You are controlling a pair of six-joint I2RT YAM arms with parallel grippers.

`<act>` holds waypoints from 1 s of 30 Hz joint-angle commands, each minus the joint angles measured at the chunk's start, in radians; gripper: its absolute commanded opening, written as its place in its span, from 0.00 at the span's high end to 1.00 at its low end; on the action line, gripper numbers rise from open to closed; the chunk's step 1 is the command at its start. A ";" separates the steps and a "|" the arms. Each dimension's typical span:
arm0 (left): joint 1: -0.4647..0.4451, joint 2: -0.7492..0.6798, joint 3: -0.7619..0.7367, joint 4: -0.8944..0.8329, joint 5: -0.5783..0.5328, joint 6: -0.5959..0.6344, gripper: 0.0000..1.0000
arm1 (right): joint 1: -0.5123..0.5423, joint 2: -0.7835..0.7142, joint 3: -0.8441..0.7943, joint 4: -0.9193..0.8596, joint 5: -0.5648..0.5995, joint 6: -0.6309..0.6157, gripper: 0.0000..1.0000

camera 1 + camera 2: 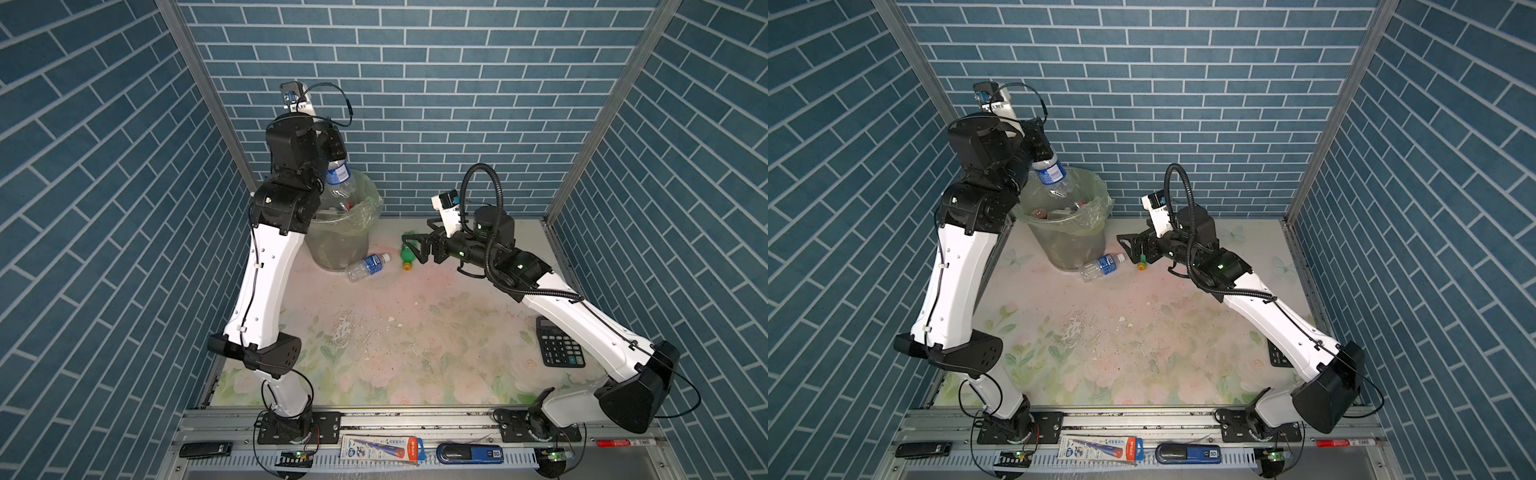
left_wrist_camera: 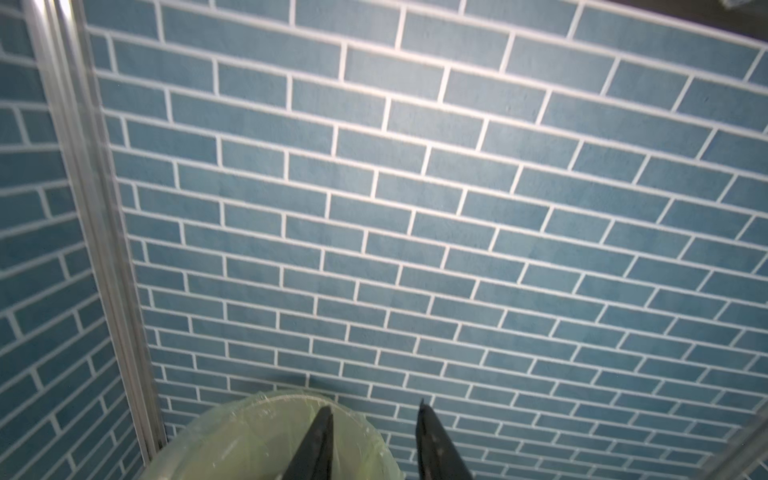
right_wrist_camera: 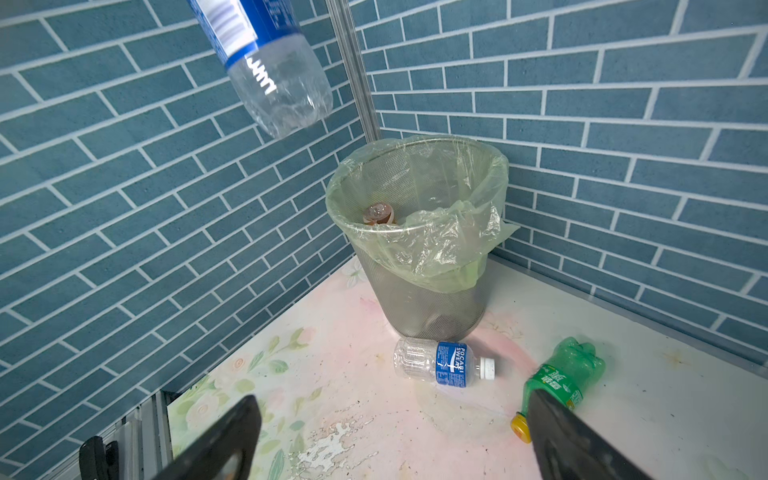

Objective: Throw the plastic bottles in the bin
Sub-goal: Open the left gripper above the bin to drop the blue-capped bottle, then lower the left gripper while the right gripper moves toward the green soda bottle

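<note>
Outside the bin (image 1: 337, 249) there are three bottles; there is also one bin, one calculator (image 1: 559, 343) at lower right, and two grippers. Inside the bin the right wrist view picks out one brown bottle (image 3: 376, 214); the rest of the contents are too small to count.

The left gripper (image 1: 336, 151) is clenched on the neck of a clear blue-label bottle (image 1: 338, 176), upper left of centre in both top views; that bottle hangs base down, long axis near upright, over the bin's mouth. A second blue-label bottle (image 1: 368, 267) lies on its side on the table (image 1: 415, 332) just beside the bin's foot; its long axis runs lower left to upper right, white cap at the upper right. A green bottle (image 1: 406, 254) lies at centre frame; its long axis runs up and down the frame, yellow cap toward the bottom edge.

The right gripper (image 1: 413, 248) hangs over the green bottle, jaws spread wide, grasping nothing; the right wrist view shows one finger (image 3: 573, 440) covering part of it.

The left wrist view gives only two finger tips (image 2: 322, 432), the bin's rim and the tiled wall (image 2: 415, 208); the held bottle lies outside its frame.
</note>
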 commanded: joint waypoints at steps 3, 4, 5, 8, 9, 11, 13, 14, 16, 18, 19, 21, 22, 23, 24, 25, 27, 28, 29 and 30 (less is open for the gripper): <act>0.008 -0.090 -0.029 0.262 -0.076 0.161 0.78 | 0.003 0.002 0.018 0.025 -0.005 -0.029 0.01; 0.011 -0.091 -0.033 0.275 -0.075 0.165 0.78 | 0.003 0.009 0.022 0.022 -0.005 -0.029 0.01; 0.014 -0.093 -0.041 0.284 -0.073 0.165 0.78 | 0.002 0.015 0.026 0.020 -0.006 -0.029 0.01; 0.028 -0.084 -0.067 0.296 -0.064 0.155 0.78 | 0.003 0.036 0.042 0.016 -0.011 -0.029 0.01; 0.035 -0.078 -0.076 0.298 -0.061 0.147 0.78 | 0.003 0.042 0.048 0.012 -0.012 -0.030 0.01; 0.059 -0.056 -0.103 0.293 -0.054 0.121 0.78 | 0.002 0.055 0.055 0.009 -0.014 -0.030 0.01; 0.102 -0.008 -0.113 0.253 -0.036 0.052 0.78 | 0.003 0.064 0.057 0.010 -0.014 -0.030 0.01; 0.128 0.028 -0.108 0.215 -0.013 0.006 0.78 | 0.003 0.068 0.059 0.007 -0.015 -0.029 0.01; 0.162 0.110 -0.067 0.112 0.010 -0.053 0.75 | 0.003 0.069 0.060 0.005 -0.017 -0.027 0.01; 0.167 0.209 0.052 -0.050 -0.002 -0.077 0.54 | 0.003 0.067 0.056 0.003 -0.016 -0.027 0.01; 0.169 0.243 0.105 -0.109 0.008 -0.087 0.37 | 0.003 0.064 0.052 0.003 -0.015 -0.027 0.01; 0.170 0.269 0.147 -0.165 0.041 -0.102 0.15 | 0.003 0.061 0.042 0.002 -0.014 -0.027 0.01; 0.170 0.262 0.131 -0.159 0.056 -0.109 0.08 | 0.002 0.060 0.039 0.003 -0.014 -0.027 0.01; 0.170 0.244 0.101 -0.138 0.073 -0.113 0.03 | 0.002 0.060 0.036 0.002 -0.014 -0.026 0.01; 0.170 0.220 0.055 -0.113 0.090 -0.120 0.01 | 0.003 0.061 0.033 0.004 -0.014 -0.026 0.01; 0.170 0.198 0.015 -0.088 0.101 -0.126 0.01 | 0.002 0.062 0.030 0.007 -0.014 -0.023 0.01; 0.170 0.149 -0.063 -0.043 0.110 -0.136 0.01 | 0.002 0.064 0.024 0.012 -0.014 -0.015 0.01; 0.170 0.136 -0.087 -0.032 0.107 -0.140 0.01 | 0.002 0.063 0.021 0.015 -0.014 -0.012 0.01; 0.170 0.125 -0.103 -0.029 0.106 -0.144 0.01 | 0.000 0.064 0.018 0.017 -0.014 -0.011 0.01; 0.170 0.119 -0.109 -0.031 0.109 -0.145 0.01 | 0.002 0.062 0.015 0.018 -0.015 -0.008 0.01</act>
